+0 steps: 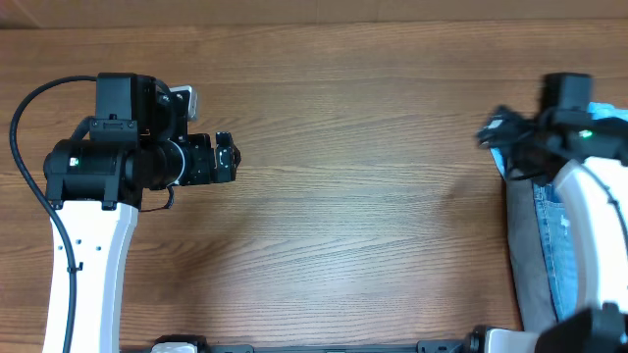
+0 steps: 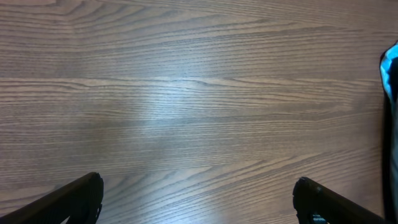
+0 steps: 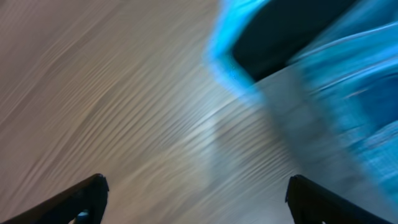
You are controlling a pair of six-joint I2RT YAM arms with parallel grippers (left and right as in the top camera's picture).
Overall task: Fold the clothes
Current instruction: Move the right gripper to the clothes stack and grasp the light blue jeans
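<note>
A strip of the light blue denim jeans [image 1: 548, 233] shows at the table's right edge, lying on a pile and mostly hidden under my right arm. My right gripper [image 1: 494, 131] is open and empty, blurred, just left of the pile's far end. In the right wrist view its fingers [image 3: 196, 183] are spread over bare wood, with blurred blue cloth [image 3: 367, 118] at the right. My left gripper [image 1: 228, 157] is open and empty over bare wood at the left, far from the jeans; its fingers [image 2: 196, 186] are wide apart.
Grey trousers [image 1: 520, 265] lie under the jeans along the pile's left side. A black garment over turquoise cloth [image 1: 606, 114] sits at the pile's far end and also shows in the right wrist view [image 3: 273, 37] and at the edge of the left wrist view [image 2: 390, 68].
</note>
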